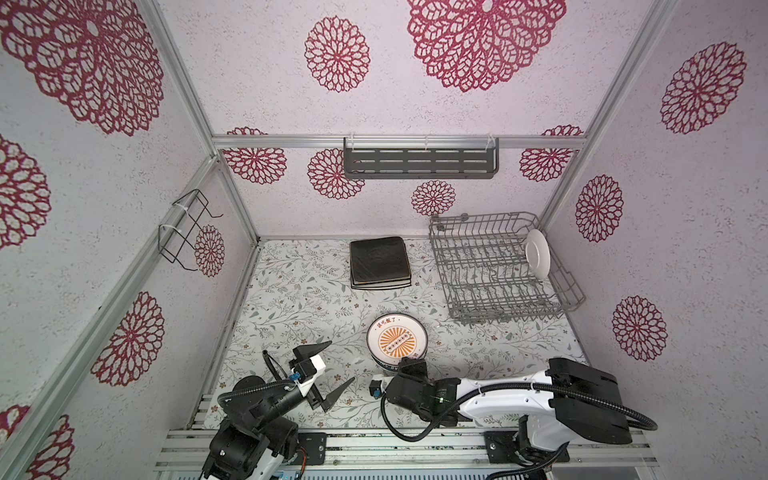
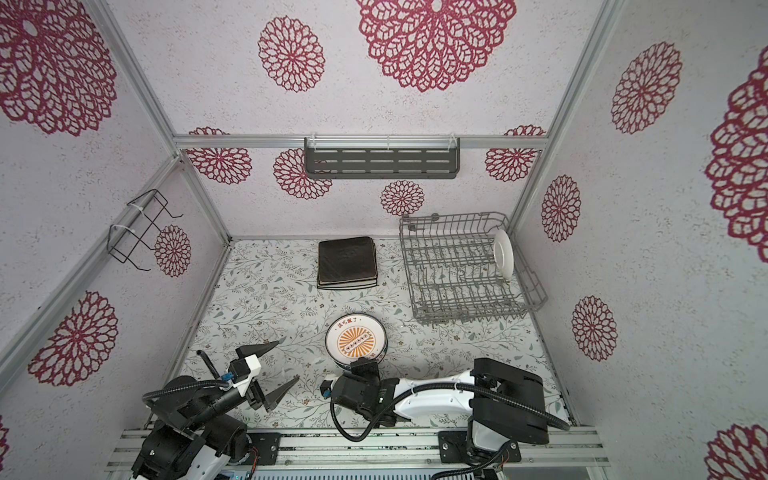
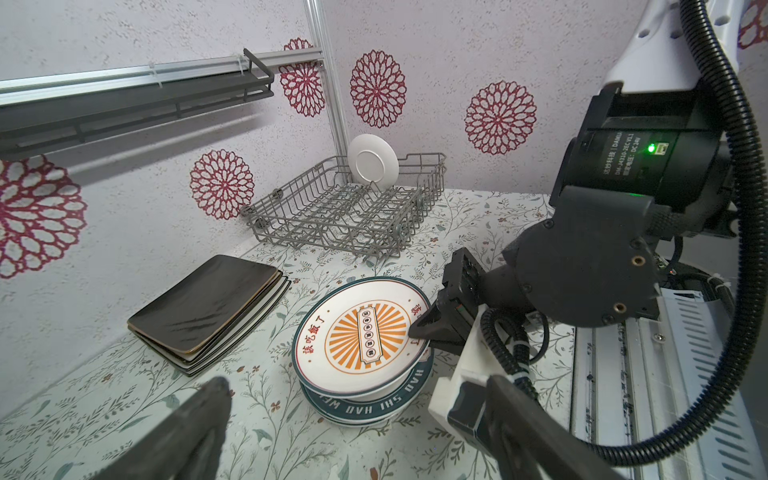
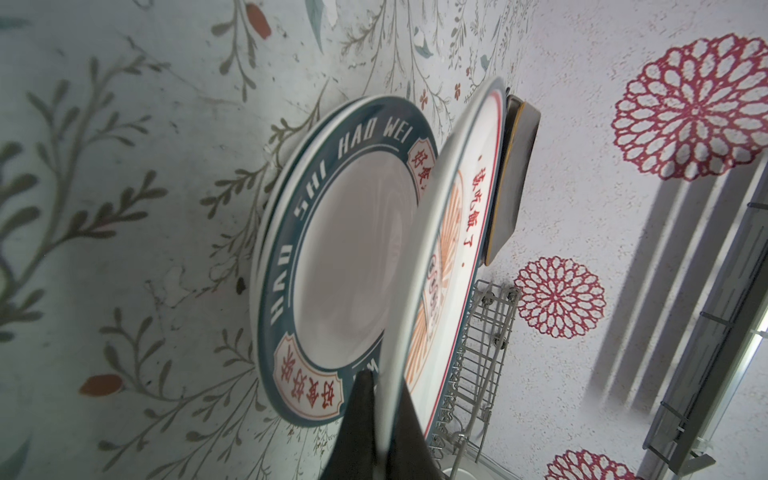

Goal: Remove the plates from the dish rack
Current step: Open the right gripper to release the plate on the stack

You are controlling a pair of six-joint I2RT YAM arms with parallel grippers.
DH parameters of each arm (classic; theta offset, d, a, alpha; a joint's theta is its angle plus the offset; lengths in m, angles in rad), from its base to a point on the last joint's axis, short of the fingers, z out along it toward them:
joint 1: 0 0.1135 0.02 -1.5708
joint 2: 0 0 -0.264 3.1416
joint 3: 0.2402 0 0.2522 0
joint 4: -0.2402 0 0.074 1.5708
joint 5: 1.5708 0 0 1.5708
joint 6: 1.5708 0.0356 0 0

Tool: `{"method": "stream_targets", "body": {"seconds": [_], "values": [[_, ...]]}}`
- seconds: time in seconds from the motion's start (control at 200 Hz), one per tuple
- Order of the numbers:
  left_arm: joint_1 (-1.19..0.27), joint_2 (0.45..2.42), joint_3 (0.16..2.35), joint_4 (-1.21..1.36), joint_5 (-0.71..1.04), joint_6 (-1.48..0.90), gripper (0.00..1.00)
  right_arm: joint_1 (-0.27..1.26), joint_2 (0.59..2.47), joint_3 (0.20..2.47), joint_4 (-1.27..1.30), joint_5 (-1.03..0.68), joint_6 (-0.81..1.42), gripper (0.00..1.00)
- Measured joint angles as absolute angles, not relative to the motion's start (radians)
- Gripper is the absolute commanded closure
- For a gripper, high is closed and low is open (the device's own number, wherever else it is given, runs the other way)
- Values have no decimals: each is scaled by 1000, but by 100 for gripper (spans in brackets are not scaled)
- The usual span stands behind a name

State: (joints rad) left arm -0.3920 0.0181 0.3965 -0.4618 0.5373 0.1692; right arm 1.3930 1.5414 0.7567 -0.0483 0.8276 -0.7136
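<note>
Now the right arm (image 1: 498, 390) reaches in low from the front right. The right jaws are clamped on the near rim of the sunburst plate (image 1: 397, 341), one on each face of the rim, as the right wrist view shows. That plate (image 3: 365, 336) is round and white with an orange printed face. It lies over the round stack (image 3: 365, 409) near the front middle of the tabletop (image 1: 299, 299). It is tilted: in the right wrist view the clamped side stands clear of the teal-rimmed plate beneath, with a gap between them. Whether its far edge touches the stack I cannot tell.

The left arm (image 1: 266, 399) sits at the front left. The left jaws are wide apart and hold nothing, above the tabletop, near the round stack but apart from it.

The rack (image 1: 478, 266) stands at the back right corner of the tabletop. One white plate (image 1: 537, 254) stands on edge among the tines at its right side, its plain back showing in the left wrist view.

The square stack (image 1: 379, 259) lies flat at the back middle, left of the rack and apart from it, with a black plate on top and cream edges below. A dark shelf (image 1: 419, 162) hangs on the back wall, and a wire holder (image 1: 187, 228) on the left wall.
</note>
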Motion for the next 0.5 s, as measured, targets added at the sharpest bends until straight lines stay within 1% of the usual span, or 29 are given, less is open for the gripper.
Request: {"method": "stream_targets", "body": {"seconds": [0.5], "values": [[-392, 18, 396, -462, 537, 169, 3, 1384, 1593, 757, -16, 807, -714, 98]]}}
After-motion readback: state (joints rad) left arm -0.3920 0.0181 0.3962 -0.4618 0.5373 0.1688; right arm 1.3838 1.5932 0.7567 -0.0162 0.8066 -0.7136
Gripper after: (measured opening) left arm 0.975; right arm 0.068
